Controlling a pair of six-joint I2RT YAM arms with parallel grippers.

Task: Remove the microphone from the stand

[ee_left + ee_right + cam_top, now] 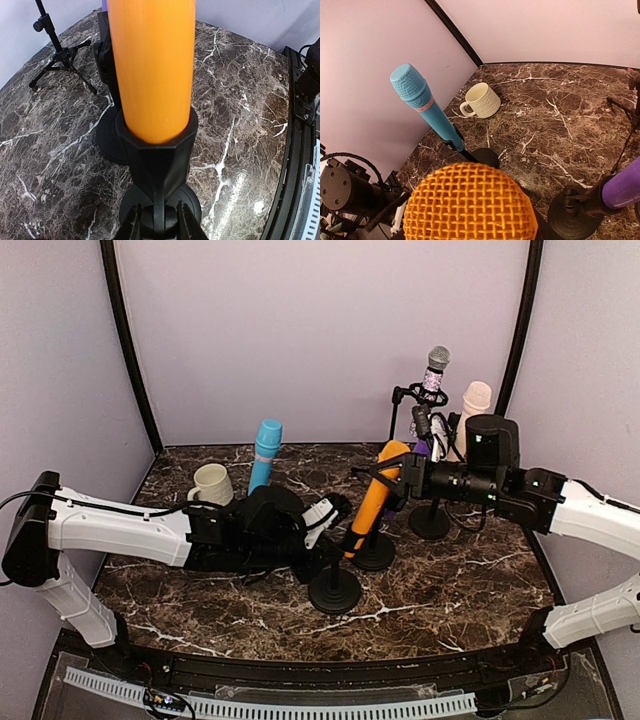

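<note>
The orange microphone leans in the black clip of a stand whose round base rests on the marble table. In the left wrist view its orange body rises straight ahead. My left gripper is shut on the stand's thin post just below the clip, and in the top view it reaches in from the left. My right gripper is shut on the microphone's head. That mesh head fills the bottom of the right wrist view and hides the fingers.
A blue microphone on its stand and a cream mug are at the back left. A purple microphone, a second round base, a glittery microphone on a tripod and a beige one crowd the right.
</note>
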